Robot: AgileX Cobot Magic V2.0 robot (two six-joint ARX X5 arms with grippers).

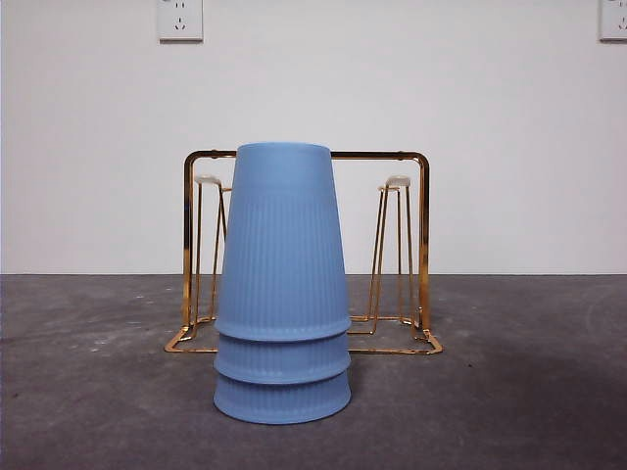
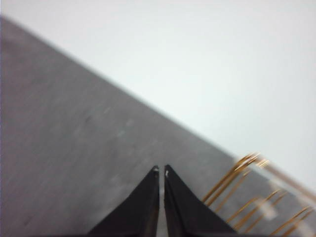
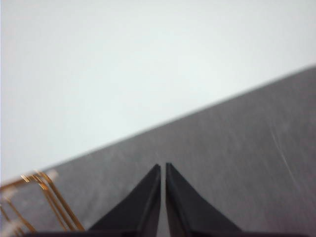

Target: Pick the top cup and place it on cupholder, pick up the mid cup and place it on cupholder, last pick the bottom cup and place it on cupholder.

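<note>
Three blue ribbed cups stand upside down in one nested stack on the dark table: the top cup (image 1: 282, 240), the mid cup's rim (image 1: 282, 360) and the bottom cup's rim (image 1: 282, 399) below it. Right behind the stack stands the gold wire cupholder (image 1: 422, 235), with white-tipped prongs (image 1: 397, 182) and no cup on it. Neither arm shows in the front view. My left gripper (image 2: 161, 170) is shut and holds nothing, with the cupholder's wires (image 2: 232, 180) at one side of its view. My right gripper (image 3: 163, 167) is shut too, and gold wires (image 3: 49, 195) of the cupholder sit at its view's edge.
A white wall rises behind the table, with power sockets (image 1: 180, 19) high up at the left and right (image 1: 613, 20). Dark grey tabletop (image 1: 509, 392) spreads on both sides of the stack.
</note>
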